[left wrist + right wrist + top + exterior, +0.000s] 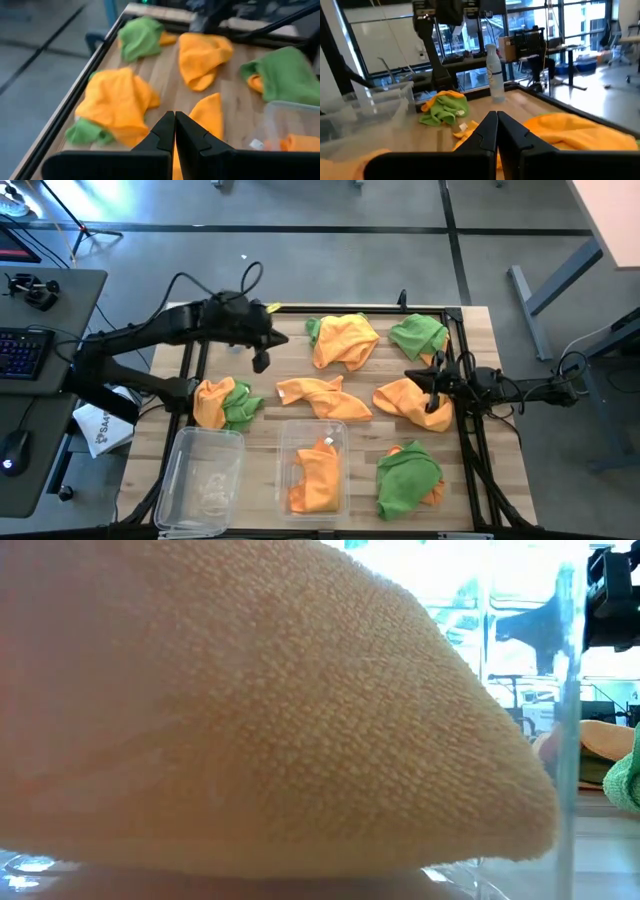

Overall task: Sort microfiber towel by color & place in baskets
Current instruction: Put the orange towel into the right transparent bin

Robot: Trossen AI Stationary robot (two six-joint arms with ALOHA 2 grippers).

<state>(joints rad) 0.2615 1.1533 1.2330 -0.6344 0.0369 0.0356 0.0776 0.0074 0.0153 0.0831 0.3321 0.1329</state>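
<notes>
Orange towel point(318, 476) in mid basket point(283, 470) | L gripper point(261, 361) far edge, R gripper point(432, 402) right edge | both jaws together, empty

Low view almost fully blocked by an orange towel point(250, 710) pressed close; beyond it a tub wall point(568, 690), bright windows, a gripper and other towels. Right gripper point(432, 406) covers part of the towel beneath it.

Grey floor point(330, 205), bright windows point(590, 20) behind.
</notes>
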